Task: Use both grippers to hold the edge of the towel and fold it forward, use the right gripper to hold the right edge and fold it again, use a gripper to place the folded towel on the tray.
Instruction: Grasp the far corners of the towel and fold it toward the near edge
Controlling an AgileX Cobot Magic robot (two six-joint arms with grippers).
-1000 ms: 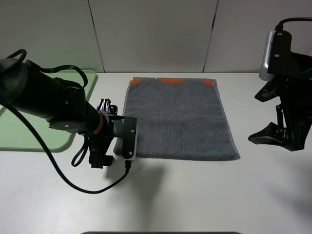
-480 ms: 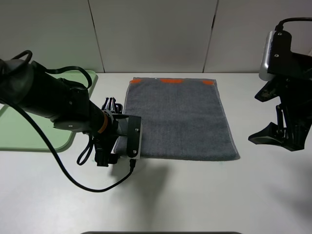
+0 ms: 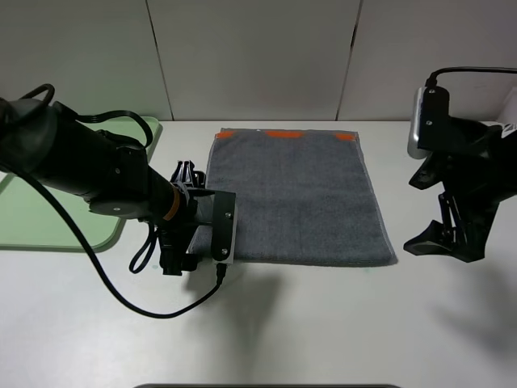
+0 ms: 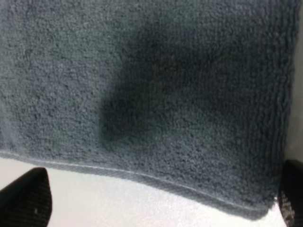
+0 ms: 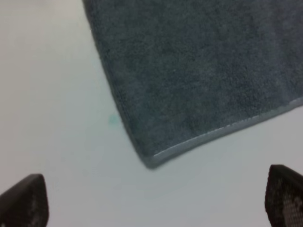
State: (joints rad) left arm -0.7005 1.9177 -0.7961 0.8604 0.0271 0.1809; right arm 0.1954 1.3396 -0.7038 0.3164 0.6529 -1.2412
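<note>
The dark grey towel (image 3: 295, 198) lies flat on the white table, with orange patches along its far hem and its plain edge (image 3: 307, 261) nearest me. My left gripper (image 4: 156, 201) is open, its fingertips straddling the towel's near left corner (image 4: 262, 213) from above. In the exterior view the left wrist plate (image 3: 223, 230) hides those fingers. My right gripper (image 3: 436, 206) hangs open to the right of the towel and above the table. In the right wrist view the right gripper (image 5: 154, 198) stays apart from the near right corner (image 5: 149, 163). The pale green tray (image 3: 48, 234) sits at the far left.
The left arm's black cable (image 3: 153, 311) loops over the table in front of the tray. Bare white table (image 3: 323, 331) stretches in front of the towel. A pale panelled wall (image 3: 258, 56) stands behind the table.
The left arm shifted right, bringing its wrist over the towel's near left corner. The right gripper moved left toward the towel's right side. Both stayed open.
</note>
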